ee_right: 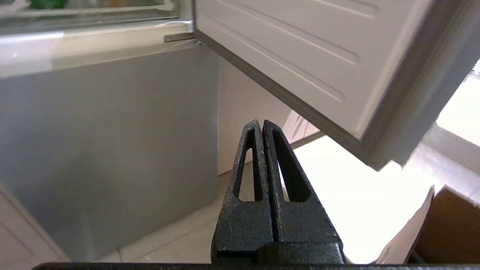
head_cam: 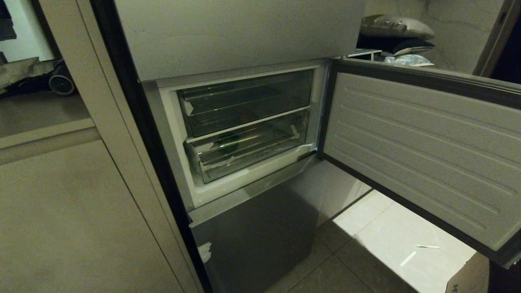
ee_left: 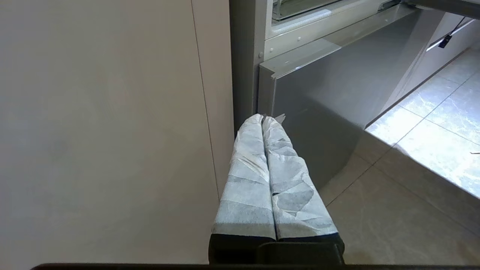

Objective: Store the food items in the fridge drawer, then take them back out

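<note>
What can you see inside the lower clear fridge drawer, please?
Inside the lower drawer lies one dark-green food item. Reflections on the clear front hide much of the rest; an orange-brown item shows faintly.

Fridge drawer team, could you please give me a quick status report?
Both grippers, left gripper and right gripper, shut, empty, low. Green food item inside lower fridge drawer. Door open; nothing blocking.

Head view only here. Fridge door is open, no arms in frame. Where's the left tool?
Observer: The left tool is low, shut and empty, aimed at the left edge of the lower grey door.
Operator: Right one?
Observer: The right tool is shut and empty, below the open door.
Operator: Any way to tell them apart?
Observer: The left tool's fingers are wrapped in pale crinkled tape; the right tool's are bare black.
</note>
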